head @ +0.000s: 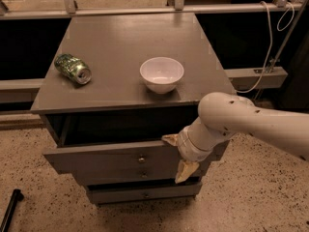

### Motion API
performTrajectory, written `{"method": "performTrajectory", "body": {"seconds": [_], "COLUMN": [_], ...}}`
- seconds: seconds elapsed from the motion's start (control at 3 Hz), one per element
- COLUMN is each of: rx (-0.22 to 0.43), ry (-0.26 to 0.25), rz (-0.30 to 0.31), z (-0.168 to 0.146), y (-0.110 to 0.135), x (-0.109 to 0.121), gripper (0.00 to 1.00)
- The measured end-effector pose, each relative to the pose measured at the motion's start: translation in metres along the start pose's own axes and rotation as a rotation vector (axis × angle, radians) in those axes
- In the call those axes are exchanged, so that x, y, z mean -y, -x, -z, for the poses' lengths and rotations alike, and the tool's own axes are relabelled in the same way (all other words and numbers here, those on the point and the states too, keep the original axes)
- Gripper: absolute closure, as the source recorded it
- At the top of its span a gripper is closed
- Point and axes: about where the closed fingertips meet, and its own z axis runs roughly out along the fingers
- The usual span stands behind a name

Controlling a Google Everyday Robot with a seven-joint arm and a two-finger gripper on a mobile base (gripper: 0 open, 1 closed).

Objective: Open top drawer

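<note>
The top drawer (pixel 96 159) of the grey cabinet (pixel 120 37) stands partly pulled out, with a dark gap showing above its flat front. Its small round knob (pixel 141 159) sits at the centre of the front. My gripper (pixel 177 154) is at the right part of the drawer front, on the end of the white arm (pixel 241 122) that comes in from the right. Its beige fingers are spread apart: one fingertip (pixel 170 139) rests at the drawer's top edge, the other fingertip (pixel 184 170) points down in front of the face. Nothing is held between them.
A crushed green can (pixel 73 68) lies on the cabinet top at the left, and a white bowl (pixel 161 74) stands near the front middle. Two more drawers (pixel 120 177) (pixel 140 193) sit below. A black rod (pixel 10 209) lies on the speckled floor. Cables (pixel 270 47) hang at the right.
</note>
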Motion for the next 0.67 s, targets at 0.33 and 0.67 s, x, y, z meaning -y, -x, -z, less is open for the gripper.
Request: {"method": "performTrajectory", "body": {"seconds": [0.33, 0.67], "rx": [0.008, 0.008], "ry": [0.005, 0.005], "rz": [0.007, 0.007], "z": [0.0069, 0.0084], "y": [0.0060, 0.0066], "x": [-0.0042, -0.0039], "gripper": [0.24, 0.02]}}
